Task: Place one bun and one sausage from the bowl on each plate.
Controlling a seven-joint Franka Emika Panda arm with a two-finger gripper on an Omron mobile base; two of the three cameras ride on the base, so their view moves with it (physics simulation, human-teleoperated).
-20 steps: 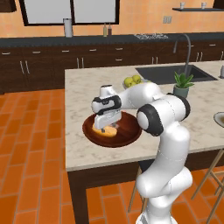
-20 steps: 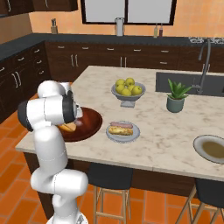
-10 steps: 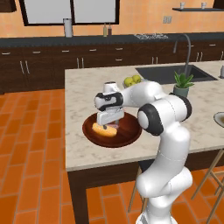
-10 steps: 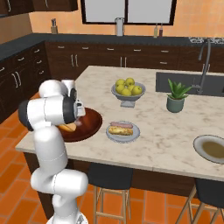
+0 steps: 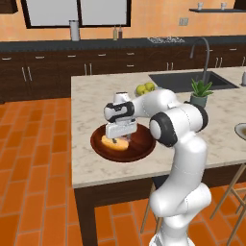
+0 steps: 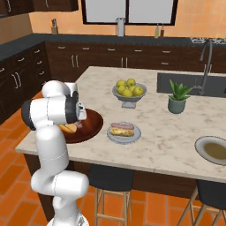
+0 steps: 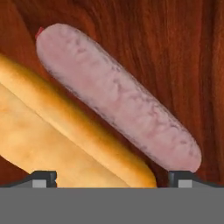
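Observation:
The wide reddish-brown wooden bowl [image 5: 139, 150] [image 6: 92, 125] [image 7: 166, 39] sits near the island's left front corner. In it lie a golden bun [image 5: 113, 143] [image 6: 68, 128] [image 7: 52, 140] and a pink sausage [image 7: 118, 98], side by side. My gripper [image 5: 118, 138] [image 7: 113, 179] is low inside the bowl and open. Its fingertips [image 7: 43, 178] stand wide apart, with the near end of the bun between them and the sausage's tip at the right one. A grey plate [image 6: 113, 137] to the right of the bowl holds a bun [image 6: 120, 131] and a sausage [image 6: 122, 126]. A second plate [image 6: 215, 149] [image 5: 240, 129] lies at the island's far right.
A grey pedestal bowl of green apples [image 6: 128, 89] [image 5: 144, 89] stands behind the plate. A potted plant [image 6: 178, 98] [image 5: 200, 92] is beside the sink [image 6: 194, 84]. Bar stools [image 6: 110, 187] stand under the island's front edge.
The gripper has barely moved, still low in the bowl, close over the bun and sausage. The rest has not moved.

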